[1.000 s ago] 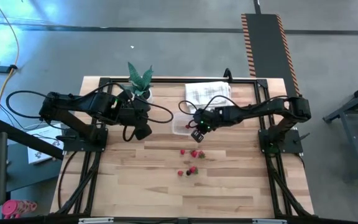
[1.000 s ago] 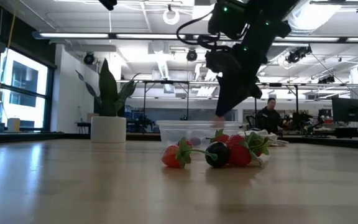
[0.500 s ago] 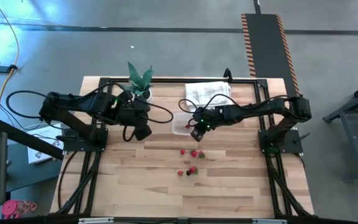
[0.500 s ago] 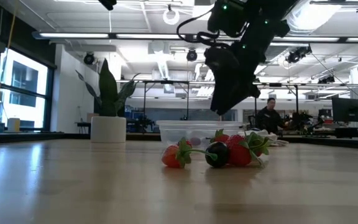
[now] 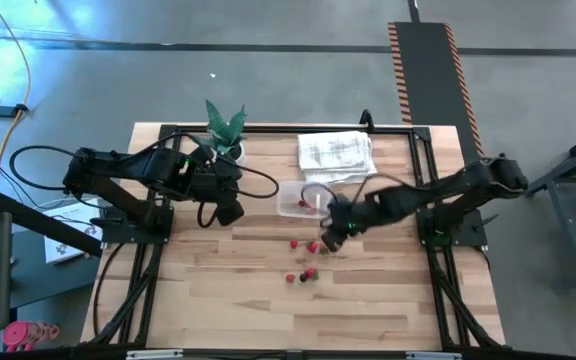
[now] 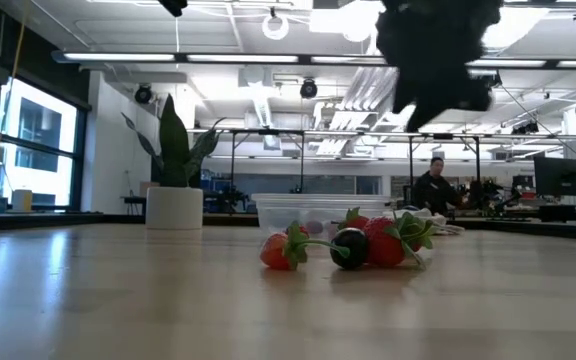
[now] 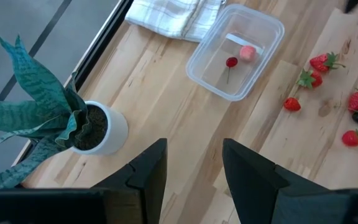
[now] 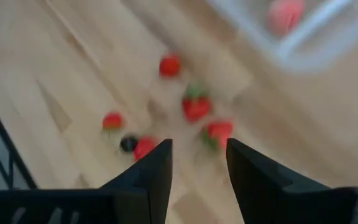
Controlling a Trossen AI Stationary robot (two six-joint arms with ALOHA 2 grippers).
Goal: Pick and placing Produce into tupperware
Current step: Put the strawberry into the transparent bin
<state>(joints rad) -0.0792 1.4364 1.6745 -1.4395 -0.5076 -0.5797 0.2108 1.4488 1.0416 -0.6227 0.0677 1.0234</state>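
Swinging back for the next berry

Leaving the tupperware (image 5: 298,199), the right gripper (image 5: 332,237) now hangs empty, fingers spread, over the loose produce (image 5: 312,247) just beside it; a second ago it hovered above the tub. Two pieces already lie inside, so a drop looks done. The clear shallow plastic tub has rounded corners; the strawberries are glossy red with green leafy caps. Near the tub, the left gripper (image 7: 191,163) waits, fingers apart
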